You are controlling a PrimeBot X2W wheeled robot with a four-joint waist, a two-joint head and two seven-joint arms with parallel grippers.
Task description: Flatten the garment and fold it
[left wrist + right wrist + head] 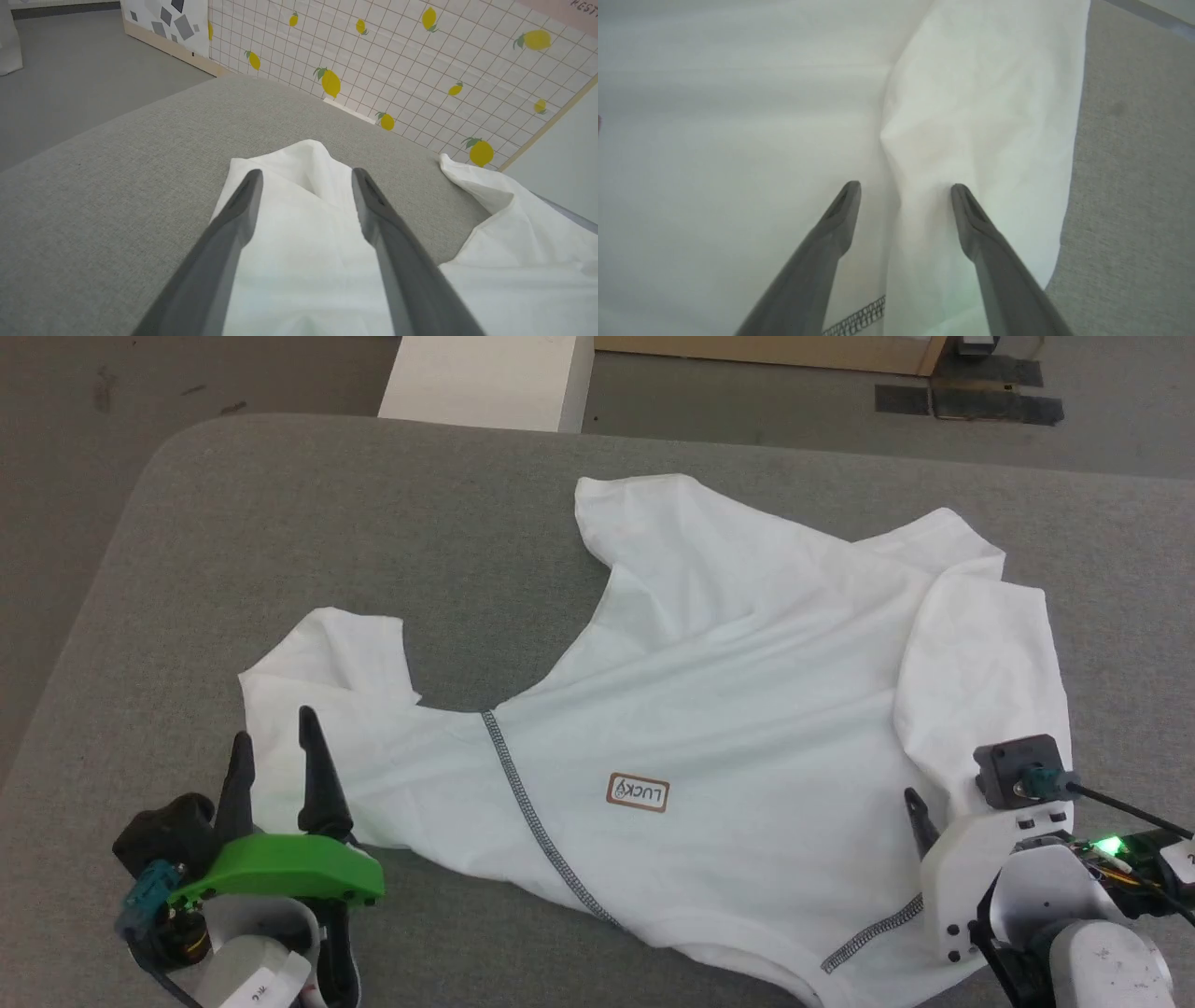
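The garment (747,691) is a white shirt lying crumpled and partly spread on the grey table (327,523), its brown label (638,792) up and a dark zigzag seam (537,812) running across it. My left gripper (275,733) stands open at the lower left, over the shirt's left sleeve. The left wrist view has that sleeve (303,242) lying loose between the spread fingers of the left gripper (307,175). My right gripper (920,812) is at the garment's lower right. It is open (904,187) over a fold of white cloth (971,116), gripping nothing.
A rigid white box (485,378) stands on the floor beyond the table's far edge. Dark mats (971,397) lie on the floor at the back right. A lemon-patterned wall (397,60) rises behind the table in the left wrist view. Bare table stretches left of the shirt.
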